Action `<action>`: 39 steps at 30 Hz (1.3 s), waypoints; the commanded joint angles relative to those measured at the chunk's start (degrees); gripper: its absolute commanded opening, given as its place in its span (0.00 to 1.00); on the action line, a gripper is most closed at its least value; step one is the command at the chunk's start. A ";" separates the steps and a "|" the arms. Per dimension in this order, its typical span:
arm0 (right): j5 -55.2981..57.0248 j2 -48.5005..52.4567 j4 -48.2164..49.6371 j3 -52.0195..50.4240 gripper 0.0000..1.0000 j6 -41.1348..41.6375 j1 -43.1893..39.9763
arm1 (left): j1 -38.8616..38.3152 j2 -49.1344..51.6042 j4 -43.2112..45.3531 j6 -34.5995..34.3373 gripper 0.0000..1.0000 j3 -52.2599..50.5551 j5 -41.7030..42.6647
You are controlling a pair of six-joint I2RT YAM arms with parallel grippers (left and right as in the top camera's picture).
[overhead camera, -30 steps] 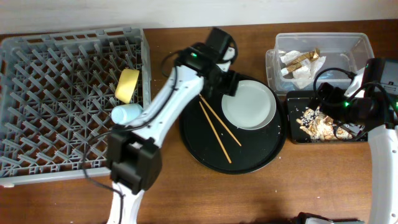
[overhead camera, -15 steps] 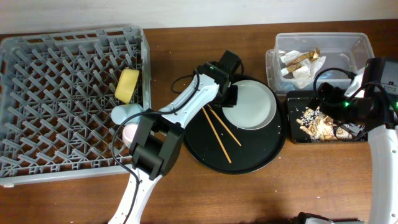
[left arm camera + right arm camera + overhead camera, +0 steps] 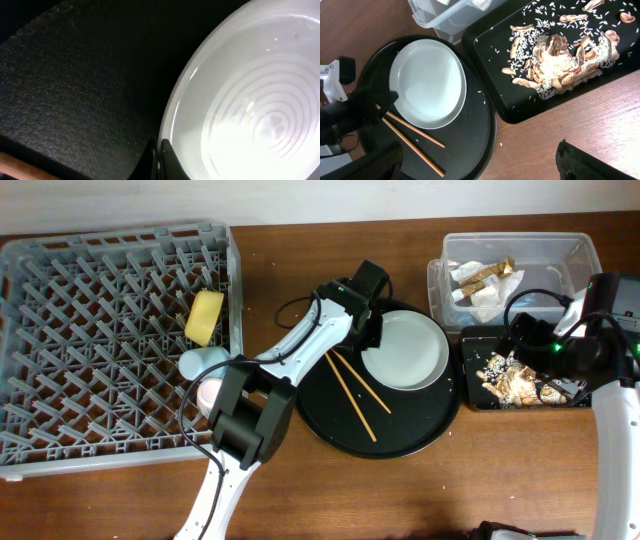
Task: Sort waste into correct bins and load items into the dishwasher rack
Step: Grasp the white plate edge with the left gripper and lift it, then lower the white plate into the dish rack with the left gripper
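My left gripper (image 3: 159, 160) is shut on the left rim of the pale round plate (image 3: 405, 350), which sits on the large round black tray (image 3: 400, 435). In the left wrist view its two dark fingers pinch the plate (image 3: 240, 110) edge. Two wooden chopsticks (image 3: 350, 390) lie on the round tray beside the plate. The grey dishwasher rack (image 3: 100, 330) holds the yellow bowl (image 3: 205, 317), the light blue cup (image 3: 200, 362) and the pink cup (image 3: 208, 393). My right gripper (image 3: 479, 149) hangs open and empty over the table, near the shallow black tray (image 3: 485, 45) of food scraps (image 3: 555, 55).
The clear tub (image 3: 520, 252) at the back right holds the brown-gold wrapper (image 3: 485, 275) and the white napkin (image 3: 480, 300). A few rice grains lie on the wood by the shallow tray. My left arm stretches from the front across the rack's right edge.
My left gripper came down to the plate's left rim and shut on it. The plate has shifted slightly. The right arm has not moved.
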 commanded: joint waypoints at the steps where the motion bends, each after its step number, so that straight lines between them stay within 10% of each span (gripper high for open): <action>1: 0.55 -0.48 0.00 0.22 0.98 0.44 -0.48 | 1.64 -3.82 -3.58 5.49 0.01 3.34 -2.14; 8: 0.55 -0.48 0.00 0.22 0.99 0.44 -0.48 | 10.45 -17.90 -8.87 11.54 0.01 8.26 -8.07; 18: 0.55 -0.48 0.00 0.22 0.98 0.44 -0.48 | 24.65 -27.34 -9.90 18.75 0.01 8.24 -56.63; 39: 0.55 -0.48 0.00 0.22 0.98 0.44 -0.48 | 34.07 -10.91 2.54 24.06 0.01 8.24 -65.94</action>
